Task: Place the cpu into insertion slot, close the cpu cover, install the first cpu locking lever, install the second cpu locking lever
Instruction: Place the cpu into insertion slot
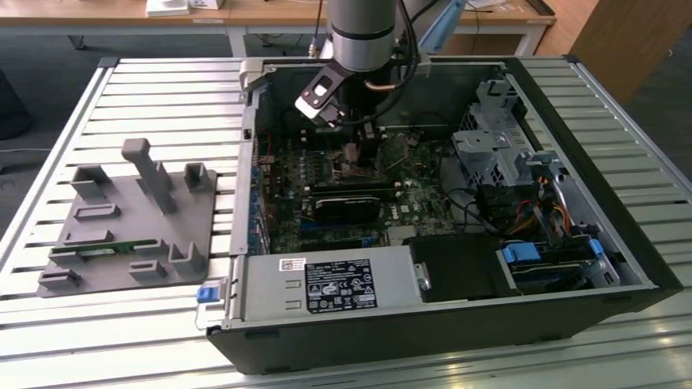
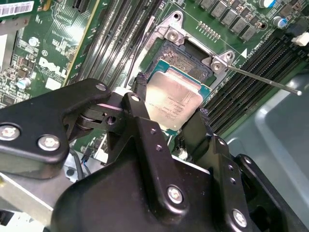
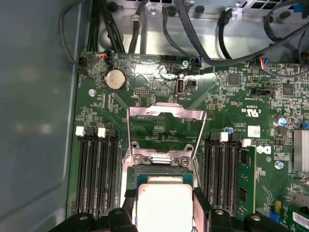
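Where the black metal computer case (image 1: 433, 344) lies open at the exterior view's right, the black two-finger gripper (image 2: 171, 97) clamps the silver-grey square cpu (image 2: 179, 93) over the black-rimmed square insertion slot (image 2: 186, 59). The thin silver cpu cover (image 3: 166, 113) stands raised. A tilted release could damage the slot.

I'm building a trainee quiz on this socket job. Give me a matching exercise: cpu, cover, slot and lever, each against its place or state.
Things:
1 cpu
2 cover
3 slot
4 lever

Places or states:
a swung open
b unlatched, sticking out
c held in the gripper
d partly under the cpu

Pairs: 1-c, 2-a, 3-d, 4-b
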`<act>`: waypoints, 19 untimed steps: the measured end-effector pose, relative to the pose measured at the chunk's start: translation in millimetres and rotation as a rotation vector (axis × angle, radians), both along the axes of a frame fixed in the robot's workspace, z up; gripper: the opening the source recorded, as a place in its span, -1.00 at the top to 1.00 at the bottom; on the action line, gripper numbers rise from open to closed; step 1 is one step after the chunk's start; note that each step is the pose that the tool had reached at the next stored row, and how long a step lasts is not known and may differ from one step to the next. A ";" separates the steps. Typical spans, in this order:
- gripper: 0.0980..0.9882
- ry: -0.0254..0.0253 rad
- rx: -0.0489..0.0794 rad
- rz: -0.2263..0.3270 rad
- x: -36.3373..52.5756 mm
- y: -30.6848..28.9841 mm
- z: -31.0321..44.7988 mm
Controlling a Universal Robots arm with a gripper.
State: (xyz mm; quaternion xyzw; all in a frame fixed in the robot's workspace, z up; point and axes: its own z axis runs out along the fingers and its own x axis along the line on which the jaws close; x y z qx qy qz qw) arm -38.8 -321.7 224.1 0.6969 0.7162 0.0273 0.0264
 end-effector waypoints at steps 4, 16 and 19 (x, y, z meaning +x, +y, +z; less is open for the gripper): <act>0.00 0.0003 0.000 -0.018 -0.7 0.2 -4.1; 0.00 0.0003 0.000 -0.019 -0.7 0.5 -15.3; 0.00 0.0003 0.000 -0.019 -0.8 0.6 -16.7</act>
